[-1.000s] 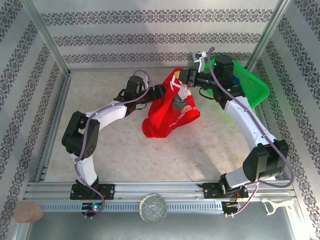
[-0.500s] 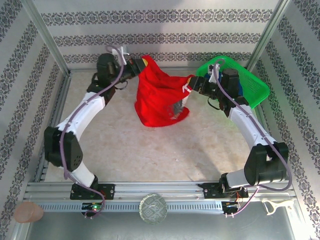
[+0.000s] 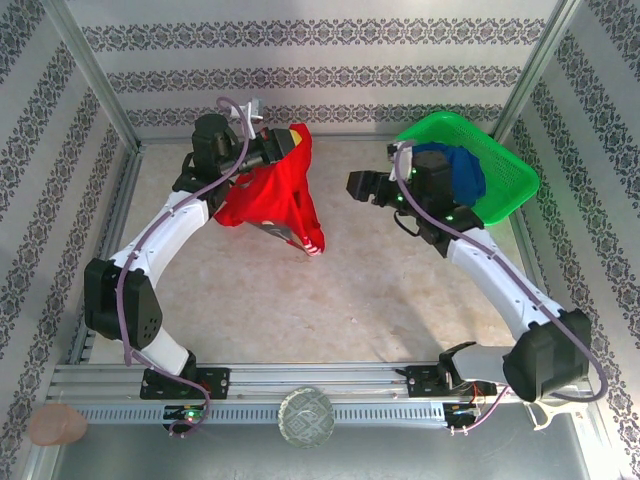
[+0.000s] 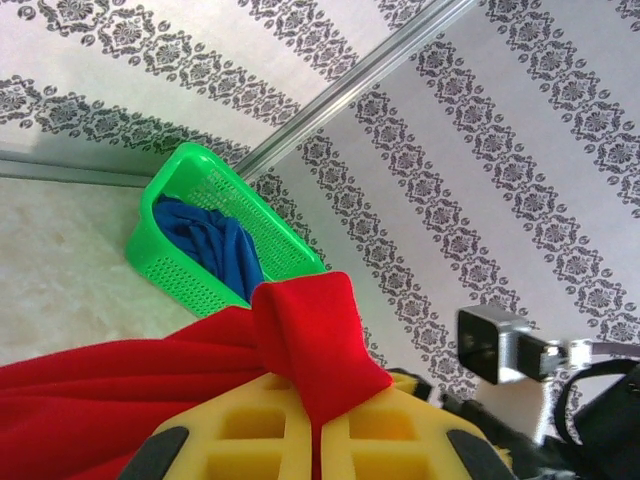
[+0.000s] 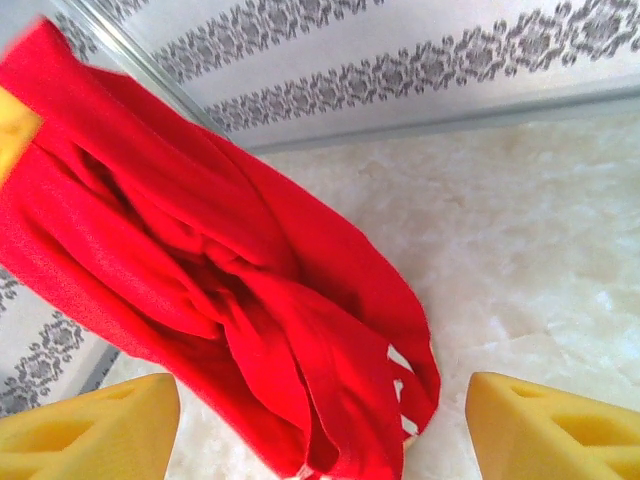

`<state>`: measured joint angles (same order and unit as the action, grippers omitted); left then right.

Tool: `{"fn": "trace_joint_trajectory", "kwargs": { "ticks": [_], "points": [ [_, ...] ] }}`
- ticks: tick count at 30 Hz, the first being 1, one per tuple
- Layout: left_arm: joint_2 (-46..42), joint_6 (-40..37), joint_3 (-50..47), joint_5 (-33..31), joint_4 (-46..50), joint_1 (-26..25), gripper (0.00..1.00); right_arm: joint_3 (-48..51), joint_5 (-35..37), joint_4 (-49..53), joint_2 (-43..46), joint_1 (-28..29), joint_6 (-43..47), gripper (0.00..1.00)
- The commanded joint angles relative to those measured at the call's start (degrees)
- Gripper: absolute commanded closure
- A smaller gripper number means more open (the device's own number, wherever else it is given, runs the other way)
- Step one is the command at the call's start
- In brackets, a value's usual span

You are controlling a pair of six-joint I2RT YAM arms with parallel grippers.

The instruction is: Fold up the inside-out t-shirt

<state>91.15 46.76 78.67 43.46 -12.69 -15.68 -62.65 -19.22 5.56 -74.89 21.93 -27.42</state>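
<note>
Your left claw (image 3: 284, 150) is clamping shut on a bunched fold of the red t-shirt (image 3: 268, 196). In the left wrist view its yellow fingers (image 4: 250, 440) are pressing together, with a tongue of red cloth sticking up between them.

You are holding the shirt up just left of the middle of the table (image 3: 360, 290), close to the back wall (image 3: 330, 75). It is hanging from that grip in a loose, crumpled bundle, draping down and toward the middle of the table. Its lowest tip, edged with white stitching, is dangling close to the tabletop, but you cannot tell whether it is touching.

Your right claw (image 3: 362, 186) is standing wide open and gripping nothing. It is hovering to the right of the shirt, apart from it and pointing toward it. In the right wrist view its two yellow fingers (image 5: 90, 430) are sitting at the bottom corners, with the hanging red cloth ahead of them.

Behind your right arm a green basket (image 3: 510, 185) is sitting at the far right corner of the table, with a blue garment (image 3: 462, 172) lying inside it.
</note>
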Motion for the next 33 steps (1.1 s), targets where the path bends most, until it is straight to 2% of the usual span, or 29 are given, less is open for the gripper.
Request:
{"fn": "trace_joint_trajectory", "kwargs": {
  "ticks": [1, 6, 9, 12, 16, 24, 30, 33],
  "points": [
    [-2.1, -0.6, -0.4, 1.8, -2.9, -0.2, 1.0, 0.9, 4.8, 1.6, -3.3, 3.3, 2.0, 0.23],
    [-2.7, -0.6, -1.3, 1.6, -3.0, -0.2, 1.0, 5.3, 7.4, -2.1, -7.3, 9.4, -0.6, 0.22],
    [-2.8, -0.4, -1.6, 1.6, -3.3, -0.1, 1.0, 6.4, 9.8, -2.9, -10.2, 11.1, -1.2, 0.23],
    [-3.1, -0.3, -1.8, 1.7, -3.2, -0.2, 1.0, 8.0, 12.3, -3.5, -11.7, 11.1, -1.4, 0.25],
    [-3.6, -0.3, -2.0, 1.8, -2.9, -0.2, 1.0, 9.5, 12.1, -5.2, -11.6, 8.9, -2.3, 0.27],
    [-4.7, -0.1, -2.6, 2.3, -3.0, -0.2, 1.0, 8.7, 6.4, -8.0, -12.2, 4.7, -3.0, 0.28],
    [-5.2, -0.1, -2.7, 3.0, -2.6, -0.2, 1.0, 10.9, -4.2, -17.2, -10.1, 3.9, -4.0, 0.25],
    [-5.1, -0.1, -2.7, 3.3, -2.7, -0.2, 1.0, 10.0, -4.4, -17.5, -8.3, 4.8, -3.7, 0.24]
  ]
}}
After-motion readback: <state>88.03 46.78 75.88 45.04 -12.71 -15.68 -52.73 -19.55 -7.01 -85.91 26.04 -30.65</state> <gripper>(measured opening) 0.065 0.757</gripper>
